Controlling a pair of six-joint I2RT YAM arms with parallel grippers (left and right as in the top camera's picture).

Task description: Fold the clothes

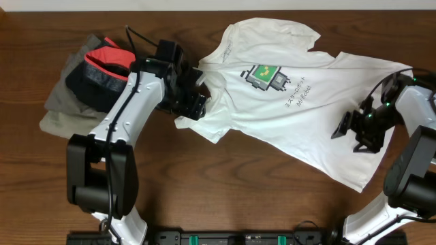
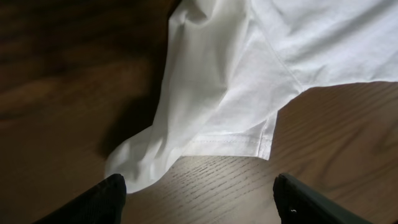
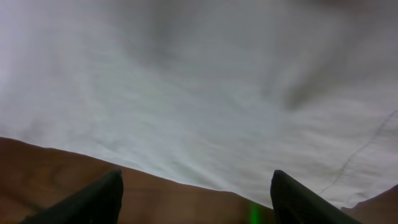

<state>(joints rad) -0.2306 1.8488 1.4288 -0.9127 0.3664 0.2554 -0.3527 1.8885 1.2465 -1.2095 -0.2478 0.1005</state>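
A: Where's the T-shirt (image 1: 300,112)?

B: White, lying chest-up on the wooden tabletop (image 1: 272,201), set on a slant. Mostly flat, some wrinkles. The green-and-black print (image 1: 266,77) faces up, with dark lettering (image 1: 297,96) just below it.

A: Left hand (image 1: 195,103)?

B: At the shirt's near sleeve (image 1: 201,126), which is bunched and rumpled. In the wrist view both fingers (image 2: 106,196) stand spread wide, with bare wood between them. The sleeve's hem lies just ahead of the tips. Nothing is pinched.

A: Right hand (image 1: 354,133)?

B: Over the lower body of the shirt, toward the hem side. Fingers (image 3: 93,199) are spread here too. Its wrist view shows white cloth filling most of the frame, the cloth edge running just ahead of the fingertips and wood beneath them. No fabric is caught between them that I can see.

A: Anything else on the tabletop?

B: A heap of clothes (image 1: 71,92) at the left side, in grey, black and red. It sits apart from the T-shirt, and the left arm reaches across it.
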